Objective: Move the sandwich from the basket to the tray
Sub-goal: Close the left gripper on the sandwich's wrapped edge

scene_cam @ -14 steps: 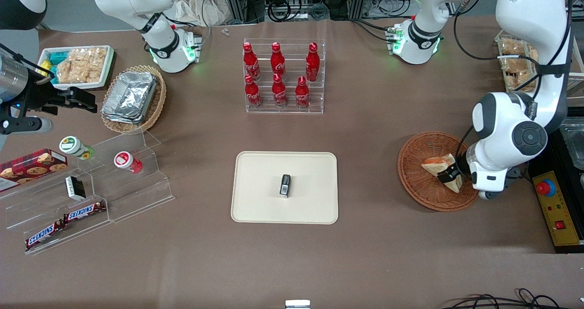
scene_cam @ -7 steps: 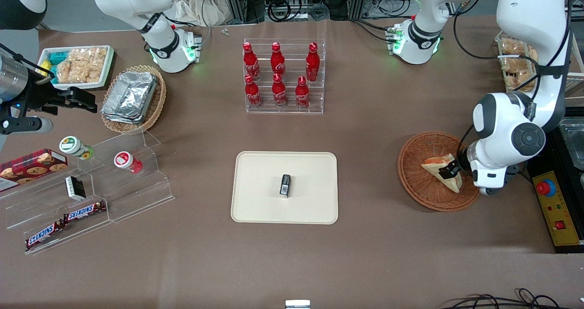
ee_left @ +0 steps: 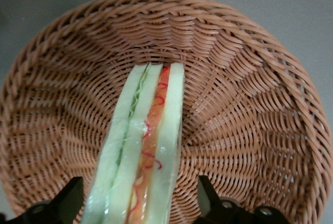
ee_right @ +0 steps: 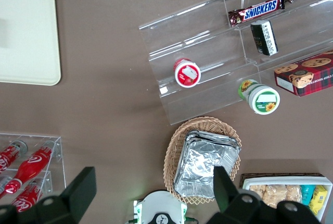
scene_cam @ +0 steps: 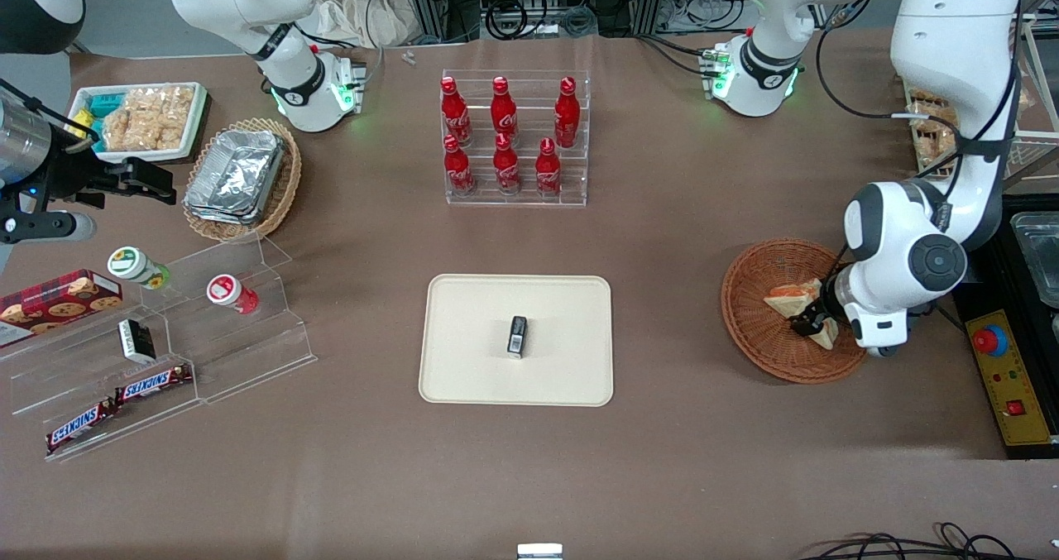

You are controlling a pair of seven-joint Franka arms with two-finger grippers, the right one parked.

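**Sandwich in the wicker basket, gripper straddling it**

The sandwich (scene_cam: 793, 301) lies in the reddish-brown basket (scene_cam: 757, 341), toward the working arm's end of the table. In the wrist view it stands on edge, its cut face (ee_left: 143, 151) showing pale bread with green and red-orange layers, resting on the woven floor of the basket (ee_left: 250, 104).

The left arm's gripper (scene_cam: 813, 320) is down inside the basket at the sandwich. Its two dark fingers (ee_left: 70, 198) sit one on each side of the wedge, spread apart with a little gap visible on both sides; whether either pad actually touches the bread is hard to tell from here.

The cream tray (scene_cam: 471, 361) lies well apart from the basket, near the table's middle, with a small dark box (scene_cam: 518, 335) on it. Farther from the front camera than the tray stands a clear rack of red bottles (scene_cam: 506, 138). Toward the parked arm's end are a tan basket of foil containers (scene_cam: 238, 178) and clear stepped shelves (scene_cam: 207, 337) with snacks.
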